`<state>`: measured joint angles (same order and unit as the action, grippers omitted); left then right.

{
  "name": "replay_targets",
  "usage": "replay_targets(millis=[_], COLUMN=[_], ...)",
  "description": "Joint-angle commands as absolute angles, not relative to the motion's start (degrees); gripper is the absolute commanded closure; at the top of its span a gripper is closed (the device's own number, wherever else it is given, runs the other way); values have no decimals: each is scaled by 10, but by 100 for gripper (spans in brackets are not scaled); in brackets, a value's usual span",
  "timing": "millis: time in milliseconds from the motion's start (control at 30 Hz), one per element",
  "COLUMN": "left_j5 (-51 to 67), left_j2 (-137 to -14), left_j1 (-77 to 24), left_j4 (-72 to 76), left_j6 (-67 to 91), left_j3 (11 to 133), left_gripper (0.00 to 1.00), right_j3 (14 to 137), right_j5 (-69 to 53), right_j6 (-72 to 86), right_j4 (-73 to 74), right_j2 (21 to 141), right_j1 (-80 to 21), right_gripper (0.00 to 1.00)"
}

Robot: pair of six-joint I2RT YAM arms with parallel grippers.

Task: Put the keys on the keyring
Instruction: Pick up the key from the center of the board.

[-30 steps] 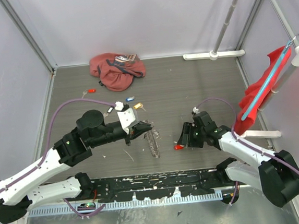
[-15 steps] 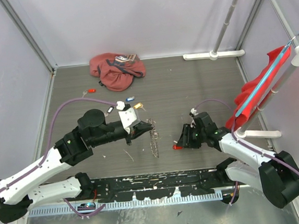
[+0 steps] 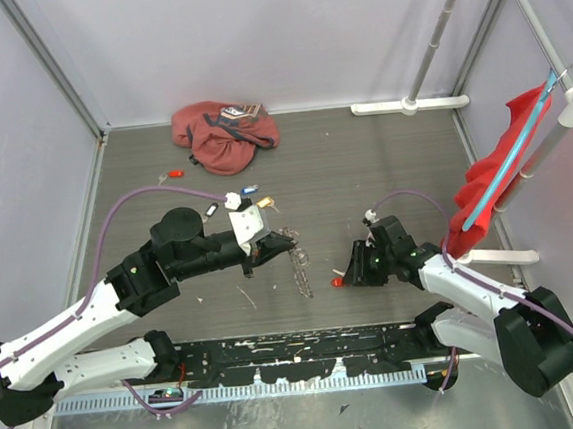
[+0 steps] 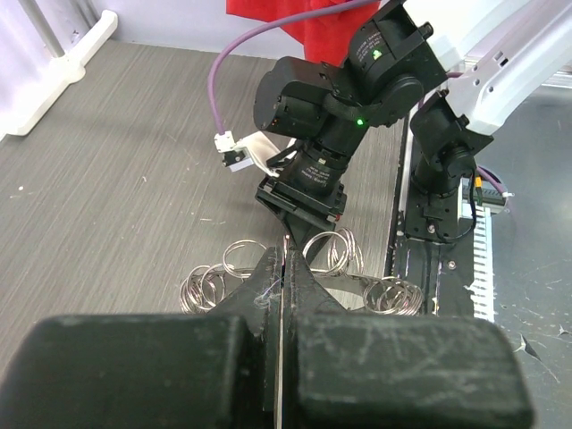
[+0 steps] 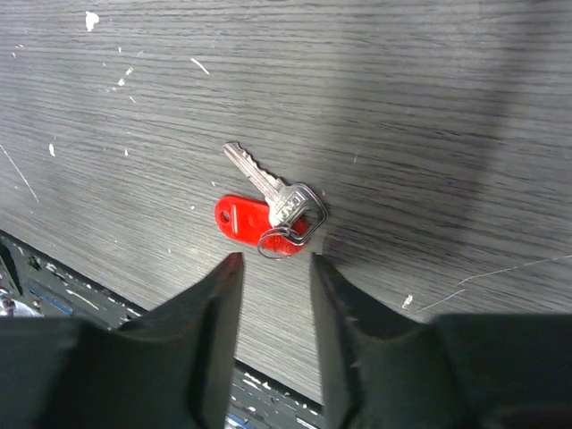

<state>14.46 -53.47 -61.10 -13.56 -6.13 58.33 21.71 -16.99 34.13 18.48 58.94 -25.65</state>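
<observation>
My left gripper (image 3: 277, 241) is shut on the keyring (image 3: 299, 270), a metal band strung with several small silver rings that dangles from the jaws. In the left wrist view the keyring (image 4: 350, 254) spreads either side of the closed gripper (image 4: 287, 261). My right gripper (image 3: 353, 270) is open, low over a silver key with a red tag (image 3: 339, 282). In the right wrist view this red key (image 5: 266, 211) lies flat just beyond the open gripper (image 5: 274, 263). A red key (image 3: 173, 173), a blue key (image 3: 249, 190) and a yellow key (image 3: 269, 205) lie farther back on the left.
A reddish-pink cloth bag (image 3: 224, 135) lies at the back. A red cloth (image 3: 494, 176) hangs from a pole at the right. A white pole base (image 3: 408, 105) sits at the back right. A black rail (image 3: 299, 356) runs along the near edge.
The left gripper has stayed in place with the keyring; it still hangs from the jaws. The right gripper has shifted slightly over the red key. The red cloth has swayed.
</observation>
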Motion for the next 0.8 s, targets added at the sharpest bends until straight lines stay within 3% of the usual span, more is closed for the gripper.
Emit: replay_targets(millis=[0,133,300,500,767], left_j5=[153,155,154,150,131], left_j2=[-533,-533,-532,-528,-507], left_j1=[-608,-609,-608,-608,-609], left_j4=[-104,-103,-101,-97,-111], left_j6=[-57,-56,-56,-53,-57], left_j3=[610,609,608,605,602], left_gripper=[100,100,100,100,100], right_j3=[226,235,266,336,397], right_j5=[-164,-150,-86,97,245], right_j6=[329,327,325,402,493], right_j4=[181,196,254,325,379], right_j2=[595,588,572,584,692], right_j1=[-254,-254,-268,-415,-517], right_gripper=[53,48,55,50,52])
